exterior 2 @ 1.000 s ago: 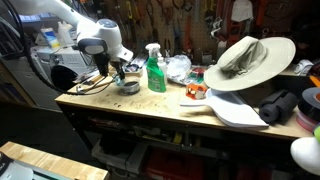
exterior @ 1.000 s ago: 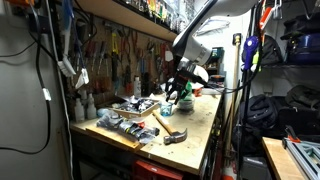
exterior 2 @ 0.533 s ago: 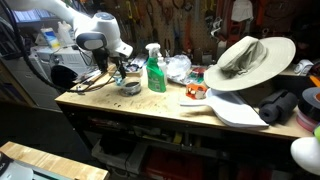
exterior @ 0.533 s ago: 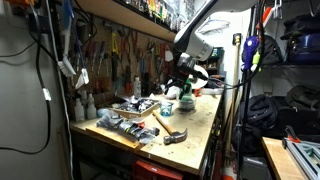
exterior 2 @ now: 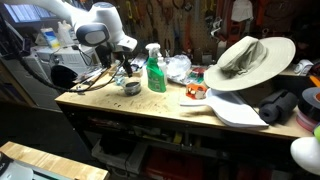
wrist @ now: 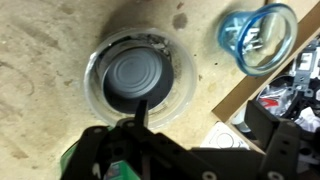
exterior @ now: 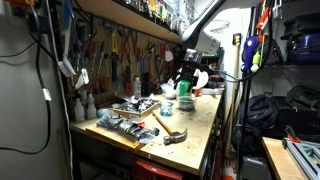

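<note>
In the wrist view the gripper came in from the bottom edge. Its fingers were wide apart, so it was open and empty. One tip pointed at a round tin in the middle of the frame. The tin was grey inside with a pale rim, and it sat flat on the scuffed bench. A clear blue cup stood at the upper right, apart from the tin and near the edge of a box.

In an exterior view the gripper hung left of centre, just above the tin and not touching it. A green bottle stood upright just right of the tin, and a wide hat lay well apart at the right.

In an exterior view from along the bench, the gripper sat right of centre above the tin. A hammer lay lower in the frame on the near part of the bench. The tin could be made out there.
</note>
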